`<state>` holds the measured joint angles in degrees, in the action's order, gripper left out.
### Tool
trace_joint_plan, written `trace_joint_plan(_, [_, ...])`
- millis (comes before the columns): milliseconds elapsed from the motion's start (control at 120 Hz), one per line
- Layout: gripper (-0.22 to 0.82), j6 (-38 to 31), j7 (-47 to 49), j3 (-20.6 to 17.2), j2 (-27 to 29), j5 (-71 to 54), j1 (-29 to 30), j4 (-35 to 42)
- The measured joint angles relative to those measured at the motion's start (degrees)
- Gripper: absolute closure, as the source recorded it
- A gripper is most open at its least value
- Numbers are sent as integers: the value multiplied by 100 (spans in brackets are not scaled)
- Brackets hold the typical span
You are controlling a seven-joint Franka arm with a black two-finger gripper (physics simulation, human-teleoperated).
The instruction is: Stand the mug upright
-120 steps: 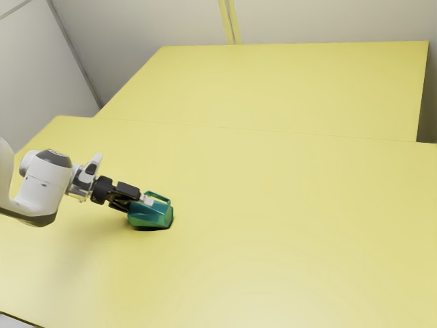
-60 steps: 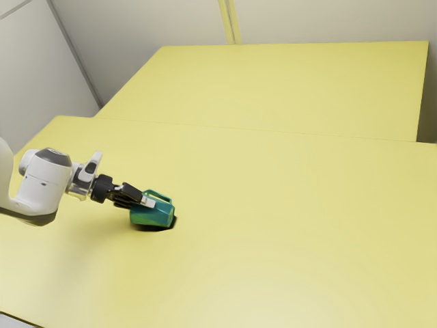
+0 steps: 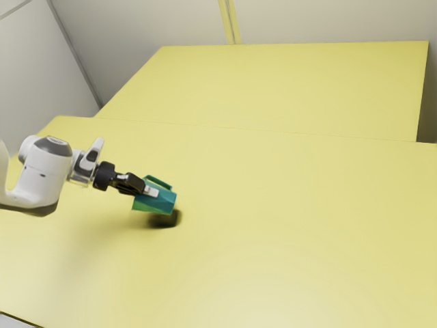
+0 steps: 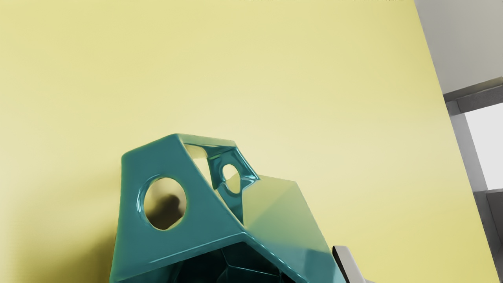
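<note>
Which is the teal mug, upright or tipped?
Tipped: the teal mug is held sideways above its shadow, its open mouth facing the claw's side.

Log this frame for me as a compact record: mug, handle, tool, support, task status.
mug: teal, tipped well over, mouth toward the arm
handle: on the mug's upper side in the exterior view
tool: shut on the mug
support: mug raised off the yellow table, judging by the dark shadow beneath it
task status: mug lifted, not yet upright
</note>
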<state>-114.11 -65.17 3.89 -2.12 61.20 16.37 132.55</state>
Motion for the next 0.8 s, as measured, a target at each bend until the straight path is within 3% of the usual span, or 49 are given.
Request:
trace_joint_plan(150, [78, -80, 94, 4, 216, -185, -250, -50])
trace_joint_plan(400, [79, -284, 487, 505, 435, -1280, -1234, -291])
trace_joint_plan(525, [79, -499, 785, 573, 554, -1898, -1589, -298])
trace_joint_plan(800, [79, -808, 1700, 539, 949, -3673, -1756, -289])
